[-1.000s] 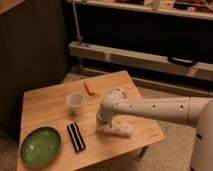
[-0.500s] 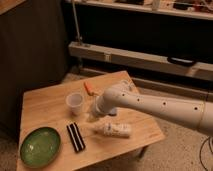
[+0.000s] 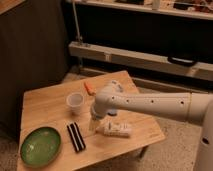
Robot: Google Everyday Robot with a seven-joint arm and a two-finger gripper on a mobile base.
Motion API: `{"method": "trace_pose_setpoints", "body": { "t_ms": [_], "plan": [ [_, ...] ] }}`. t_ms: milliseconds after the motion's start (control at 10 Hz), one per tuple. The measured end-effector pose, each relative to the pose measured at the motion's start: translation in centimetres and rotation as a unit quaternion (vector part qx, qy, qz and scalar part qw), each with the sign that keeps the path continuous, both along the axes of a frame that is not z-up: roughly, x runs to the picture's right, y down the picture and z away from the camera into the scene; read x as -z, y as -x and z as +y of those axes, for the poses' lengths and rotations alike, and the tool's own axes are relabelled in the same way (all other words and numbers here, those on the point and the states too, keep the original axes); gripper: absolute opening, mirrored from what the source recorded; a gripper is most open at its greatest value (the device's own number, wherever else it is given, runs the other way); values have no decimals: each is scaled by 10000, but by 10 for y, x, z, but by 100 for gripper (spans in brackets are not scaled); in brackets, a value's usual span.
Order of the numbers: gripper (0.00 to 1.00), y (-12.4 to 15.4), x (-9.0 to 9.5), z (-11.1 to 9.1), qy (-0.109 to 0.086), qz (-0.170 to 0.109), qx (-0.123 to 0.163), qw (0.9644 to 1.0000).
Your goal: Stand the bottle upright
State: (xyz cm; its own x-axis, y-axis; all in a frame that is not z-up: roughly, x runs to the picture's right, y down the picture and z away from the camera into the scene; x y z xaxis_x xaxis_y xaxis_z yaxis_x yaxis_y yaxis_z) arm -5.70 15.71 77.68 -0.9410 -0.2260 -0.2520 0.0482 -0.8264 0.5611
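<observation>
Camera view: I am holding my hand just left of the bottle lying on the table; open or closed, I cannot tell. Righting it probably needs a firm, centred grip.

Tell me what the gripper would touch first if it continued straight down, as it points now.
Probably the wooden table: the gripper points down just beside one end of the lying bottle. Depth is unclear, so it could graze the bottle.

looks like a lab or workshop: metal rack, small wooden table. gripper low over the table.
</observation>
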Motion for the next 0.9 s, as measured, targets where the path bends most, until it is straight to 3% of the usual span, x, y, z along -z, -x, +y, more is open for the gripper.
{"method": "trace_pose_setpoints", "body": {
  "t_ms": [200, 900],
  "plan": [
    [69, -18, -14, 17, 139, 194, -22, 9997],
    [69, -29, -43, 46, 493, 220, -26, 9985]
  ]
}}
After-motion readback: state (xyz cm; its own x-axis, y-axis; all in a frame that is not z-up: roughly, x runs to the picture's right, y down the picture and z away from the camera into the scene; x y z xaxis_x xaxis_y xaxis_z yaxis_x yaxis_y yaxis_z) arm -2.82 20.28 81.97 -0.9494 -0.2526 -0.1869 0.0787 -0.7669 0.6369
